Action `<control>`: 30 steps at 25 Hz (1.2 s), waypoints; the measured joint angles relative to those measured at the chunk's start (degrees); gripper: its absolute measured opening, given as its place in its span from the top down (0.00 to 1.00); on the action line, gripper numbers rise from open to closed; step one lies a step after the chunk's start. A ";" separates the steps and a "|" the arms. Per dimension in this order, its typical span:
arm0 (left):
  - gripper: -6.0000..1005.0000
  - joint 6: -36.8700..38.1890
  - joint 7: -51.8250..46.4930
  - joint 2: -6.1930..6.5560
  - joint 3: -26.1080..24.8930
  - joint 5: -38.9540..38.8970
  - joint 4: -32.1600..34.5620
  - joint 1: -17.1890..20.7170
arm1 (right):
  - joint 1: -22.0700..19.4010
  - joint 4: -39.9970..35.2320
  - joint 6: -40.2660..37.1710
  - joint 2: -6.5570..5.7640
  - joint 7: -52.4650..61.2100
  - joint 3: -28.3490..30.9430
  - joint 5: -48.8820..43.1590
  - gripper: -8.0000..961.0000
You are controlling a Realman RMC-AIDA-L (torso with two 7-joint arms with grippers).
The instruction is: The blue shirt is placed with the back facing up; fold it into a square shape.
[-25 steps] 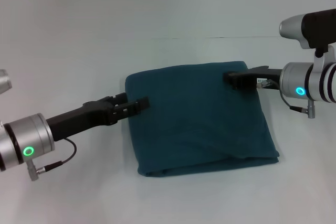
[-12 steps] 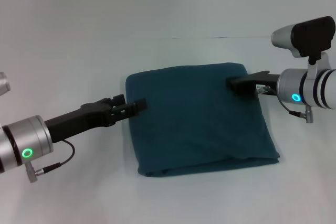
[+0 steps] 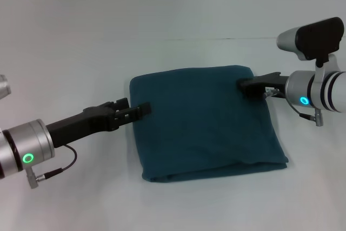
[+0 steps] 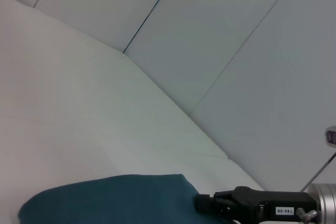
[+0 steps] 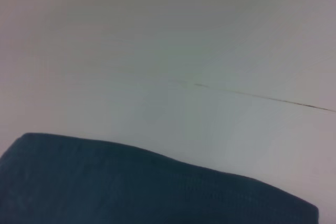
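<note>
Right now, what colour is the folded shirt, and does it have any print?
The blue shirt is plain dark teal-blue, no print visible; the head view shows it best.

So the shirt (image 3: 208, 125) sits folded flat in the middle of the table (image 3: 173, 14), roughly square; its far edge runs left to right, and the near right corner sticks out a bit toward the right; the left gripper (image 3: 141, 110) comes in from the near left and its tip is right at the shirt's left edge, about halfway along it, over the cloth; the right gripper (image 3: 247, 86) comes in from the right and sits at the far right corner, touching or just over the edge, can't tell which; the two are well apart, with the shirt between them.
</note>
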 joint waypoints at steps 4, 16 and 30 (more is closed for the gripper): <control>0.12 -0.08 0.00 0.00 -0.01 0.00 0.00 0.04 | 0.28 0.37 0.55 0.06 -0.09 -0.74 -0.02 0.99; 0.12 -0.09 0.00 0.11 -0.01 -0.08 0.03 0.09 | -0.38 -0.30 0.85 0.04 -0.12 -1.58 0.25 0.95; 0.12 -9.39 -3.40 -0.12 0.14 -0.51 -0.67 -1.45 | -9.27 -12.86 -13.52 -1.82 0.54 0.30 10.31 0.88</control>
